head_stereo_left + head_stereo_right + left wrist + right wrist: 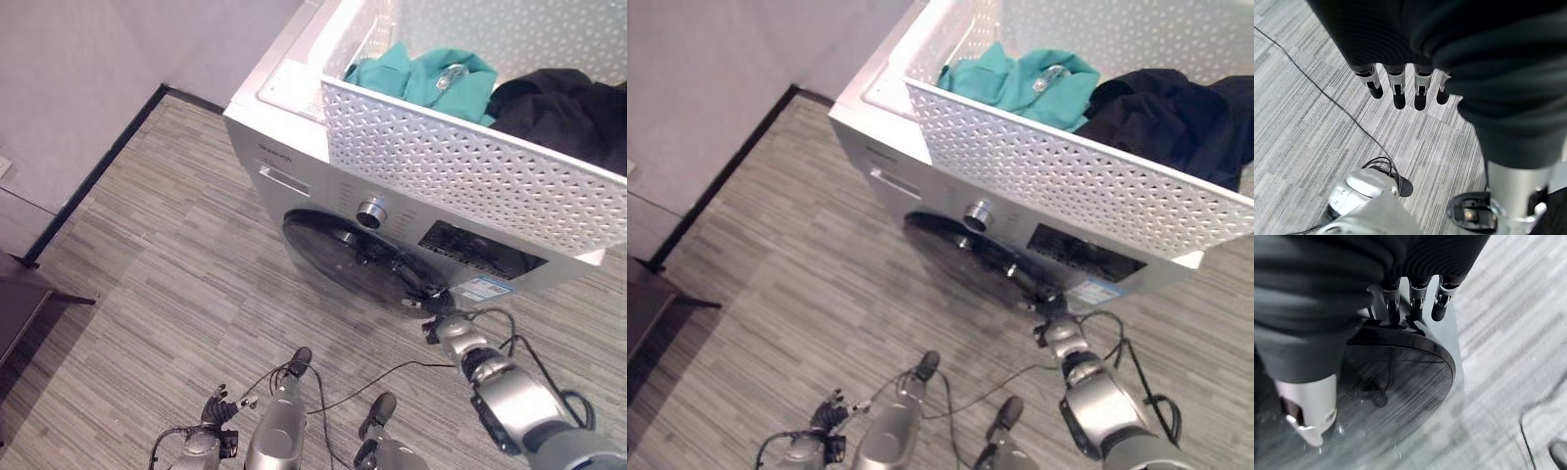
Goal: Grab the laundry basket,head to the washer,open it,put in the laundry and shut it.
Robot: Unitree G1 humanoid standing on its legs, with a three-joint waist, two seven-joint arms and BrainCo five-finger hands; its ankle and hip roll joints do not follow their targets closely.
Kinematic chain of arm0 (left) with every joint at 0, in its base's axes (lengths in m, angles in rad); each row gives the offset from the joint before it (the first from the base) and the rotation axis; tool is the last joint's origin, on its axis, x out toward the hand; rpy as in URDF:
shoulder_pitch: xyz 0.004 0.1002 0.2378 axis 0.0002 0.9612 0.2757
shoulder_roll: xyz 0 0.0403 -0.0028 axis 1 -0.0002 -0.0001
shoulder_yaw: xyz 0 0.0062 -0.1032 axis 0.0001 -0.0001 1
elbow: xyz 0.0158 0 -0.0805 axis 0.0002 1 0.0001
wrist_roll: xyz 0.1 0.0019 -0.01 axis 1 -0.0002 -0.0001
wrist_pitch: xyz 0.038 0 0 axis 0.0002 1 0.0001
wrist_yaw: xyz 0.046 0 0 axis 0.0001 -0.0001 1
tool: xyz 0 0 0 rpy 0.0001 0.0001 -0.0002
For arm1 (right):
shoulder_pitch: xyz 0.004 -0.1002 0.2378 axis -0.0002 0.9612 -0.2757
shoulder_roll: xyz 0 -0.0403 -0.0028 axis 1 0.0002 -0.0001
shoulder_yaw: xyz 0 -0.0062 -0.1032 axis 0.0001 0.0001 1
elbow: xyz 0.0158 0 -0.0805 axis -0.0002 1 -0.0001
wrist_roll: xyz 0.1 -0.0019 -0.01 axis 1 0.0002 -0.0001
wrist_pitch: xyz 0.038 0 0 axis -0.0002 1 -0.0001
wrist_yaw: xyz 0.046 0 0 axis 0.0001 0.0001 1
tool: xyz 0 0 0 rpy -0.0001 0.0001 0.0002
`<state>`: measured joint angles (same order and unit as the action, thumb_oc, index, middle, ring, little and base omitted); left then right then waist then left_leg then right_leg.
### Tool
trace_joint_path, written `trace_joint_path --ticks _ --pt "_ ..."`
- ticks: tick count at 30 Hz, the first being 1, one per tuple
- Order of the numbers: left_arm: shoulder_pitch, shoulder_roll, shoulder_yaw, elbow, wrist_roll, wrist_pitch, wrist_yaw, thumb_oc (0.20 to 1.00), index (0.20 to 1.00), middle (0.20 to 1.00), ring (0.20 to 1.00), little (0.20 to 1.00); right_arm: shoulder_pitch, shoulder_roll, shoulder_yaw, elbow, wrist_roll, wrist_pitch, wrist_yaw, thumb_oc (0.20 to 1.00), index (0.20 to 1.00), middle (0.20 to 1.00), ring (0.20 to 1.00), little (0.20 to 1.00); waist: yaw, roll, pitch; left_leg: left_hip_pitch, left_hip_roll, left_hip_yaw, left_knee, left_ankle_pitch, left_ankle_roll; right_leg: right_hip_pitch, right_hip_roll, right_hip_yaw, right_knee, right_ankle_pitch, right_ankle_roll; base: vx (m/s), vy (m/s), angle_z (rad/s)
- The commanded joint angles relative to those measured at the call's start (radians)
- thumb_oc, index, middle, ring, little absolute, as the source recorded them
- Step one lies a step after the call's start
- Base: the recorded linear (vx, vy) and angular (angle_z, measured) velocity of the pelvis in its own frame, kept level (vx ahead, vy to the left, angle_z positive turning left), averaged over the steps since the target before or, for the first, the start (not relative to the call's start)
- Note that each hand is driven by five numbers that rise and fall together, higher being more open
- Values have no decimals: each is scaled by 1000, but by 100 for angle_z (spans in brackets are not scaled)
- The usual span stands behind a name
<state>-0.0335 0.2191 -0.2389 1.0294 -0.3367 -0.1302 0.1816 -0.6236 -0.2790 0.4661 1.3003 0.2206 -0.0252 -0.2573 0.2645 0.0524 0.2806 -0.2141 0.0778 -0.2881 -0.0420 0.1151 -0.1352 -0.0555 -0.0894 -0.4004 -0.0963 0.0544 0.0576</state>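
Note:
A white perforated laundry basket [470, 166] stands on top of the white washer [284, 147]. In it lie a teal garment [431, 78] and a black garment [568, 108]. The washer's round dark door [353, 257] stands partly open. My right hand [437, 309] is at the door's lower right rim. In the right wrist view its fingers [1413, 301] are nearly straight and touch the door rim [1444, 357]. My left hand [1398, 90] hangs low over the floor with relaxed fingers and holds nothing; it also shows at the bottom left [217, 411].
The washer stands near a grey wall with a dark baseboard [93, 176]. A dark piece of furniture [20, 304] juts in at the left edge. Striped grey flooring [167, 284] spreads in front of the washer.

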Motion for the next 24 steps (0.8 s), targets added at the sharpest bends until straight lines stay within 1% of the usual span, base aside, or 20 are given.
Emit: trace_joint_path --ticks 1,2,3,4,5,6,9,11,12,13,14,15,17,18,19,20,21,22,23,24 --pt "-2 6 -45 37 -47 -23 63 1000 1000 1000 1000 1000 75 313 129 -55 20 -48 91 1000 1000 1000 1000 1000 46 -43 -64 15 -21 1 15 -65 60 22 -101 97 10 -36 67 66 -10 -3" --pt "2 7 -34 23 -60 -25 79 1000 1000 1000 1000 1000 103 335 166 -66 10 -48 98 1000 1000 1000 1000 1000 45 -45 -70 26 -17 3 14 -68 58 29 -101 95 13 -40 68 0 0 0" --pt "2 7 -34 23 -60 -25 79 1000 1000 1000 1000 1000 103 335 166 -66 10 -47 98 1000 1000 1000 1000 1000 43 -46 -73 22 -19 1 14 -66 59 26 -103 93 13 -38 69 56 -7 -2" --pt "10 13 -15 7 -83 -32 105 1000 1000 1000 1000 1000 145 363 198 -71 15 -43 106 1000 1000 1000 1000 1000 41 -50 -87 40 -14 4 14 -72 58 41 -103 90 18 -44 69 35 -4 -2" --pt "11 13 -15 7 -83 -31 105 1000 1000 1000 1000 1000 146 363 199 -72 15 -43 106 1000 1000 1000 1000 1000 41 -50 -87 41 -13 4 13 -72 58 42 -103 90 18 -44 69 73 -6 0" --pt "18 21 -4 -13 -84 -35 132 1000 1000 1000 1000 1000 187 385 214 -68 35 -39 114 1000 1000 1000 1000 1000 38 -51 -102 61 -9 6 12 -78 57 56 -101 84 26 -53 68 36 2 1" --pt "28 26 11 -45 -106 -43 152 1000 1000 1000 1000 1000 216 391 232 -63 25 -33 114 1000 1000 1000 1000 1000 36 -50 -117 83 -5 6 9 -82 55 75 -99 78 28 -61 66 35 0 1" --pt "52 55 60 -187 -145 -71 216 1000 1000 1000 1000 1000 239 388 221 -48 24 -24 104 1000 1000 1000 1000 1000 44 -45 -133 102 -1 0 6 -86 51 101 -94 71 27 -72 64 52 -15 3" --pt "92 107 114 -361 -75 -91 293 1000 1000 1000 1000 1000 249 381 201 -44 24 -24 103 1000 1000 1000 1000 1000 53 -45 -146 115 2 -5 1 -85 47 116 -91 63 24 -77 64 46 -10 1" --pt "93 107 114 -363 -74 -89 293 1000 1000 1000 1000 1000 249 382 201 -44 24 -24 103 1000 1000 1000 1000 1000 51 -47 -149 111 0 -7 1 -82 48 114 -93 61 24 -75 65 73 -42 11" --pt "138 167 200 -554 29 -103 372 1000 1000 1000 1000 1000 271 368 193 -46 -2 -25 107 1000 1000 1000 1000 1000 63 -53 -164 129 8 -8 -10 -84 42 134 -86 55 18 -83 64 41 -23 17" --pt "140 167 201 -557 30 -100 372 1000 1000 1000 1000 1000 272 368 194 -46 -2 -25 107 1000 1000 1000 1000 1000 61 -54 -166 125 6 -9 -9 -80 43 131 -88 53 17 -80 65 59 -49 20" --pt "180 241 296 -730 216 -80 446 1000 1000 1000 1000 1000 294 356 172 -39 -24 -26 113 1000 1000 1000 1000 1000 72 -63 -180 142 17 -9 -20 -88 35 149 -80 49 14 -91 63 65 -65 6" --pt "203 326 407 -932 436 -63 504 1000 1000 1000 1000 1000 321 347 143 -30 -39 -34 119 1000 1000 1000 1000 1000 76 -73 -194 156 23 -8 -29 -93 29 160 -75 49 12 -99 62 61 -55 -1" --pt "208 325 410 -939 438 -59 502 1000 1000 1000 1000 1000 321 348 144 -29 -39 -34 119 1000 1000 1000 1000 1000 73 -75 -195 151 19 -9 -29 -87 31 156 -79 47 11 -94 63 62 -55 -1" --pt "208 357 449 -1028 507 -74 499 1000 1000 1000 1000 1000 336 338 124 -23 -47 -41 122 1000 1000 1000 1000 1000 75 -77 -200 160 26 -8 -32 -95 26 163 -73 48 12 -102 62 32 -45 3" --pt "210 388 501 -1199 526 -110 431 1000 1000 1000 1000 1000 363 320 86 -4 -61 -47 126 1000 1000 1000 1000 1000 71 -79 -208 167 29 -7 -34 -98 23 170 -70 50 11 -105 62 28 -43 3" --pt "213 386 504 -1206 524 -107 427 1000 1000 1000 1000 1000 362 320 85 -3 -61 -48 127 1000 1000 1000 1000 1000 69 -80 -208 163 26 -9 -35 -91 25 166 -73 49 11 -99 63 16 -33 2" --pt "203 407 491 -1276 475 -153 354 1000 1000 1000 1000 1000 375 300 49 12 -66 -45 131 1000 1000 1000 1000 1000 61 -77 -214 169 30 -6 -34 -98 22 171 -68 51 12 -105 62 -6 9 -3" --pt "206 405 491 -1306 446 -166 329 1000 1000 1000 1000 1000 383 293 34 21 -75 -45 137 1000 1000 1000 1000 1000 59 -75 -218 167 28 -7 -36 -91 23 169 -70 51 11 -99 64 32 -17 -1"
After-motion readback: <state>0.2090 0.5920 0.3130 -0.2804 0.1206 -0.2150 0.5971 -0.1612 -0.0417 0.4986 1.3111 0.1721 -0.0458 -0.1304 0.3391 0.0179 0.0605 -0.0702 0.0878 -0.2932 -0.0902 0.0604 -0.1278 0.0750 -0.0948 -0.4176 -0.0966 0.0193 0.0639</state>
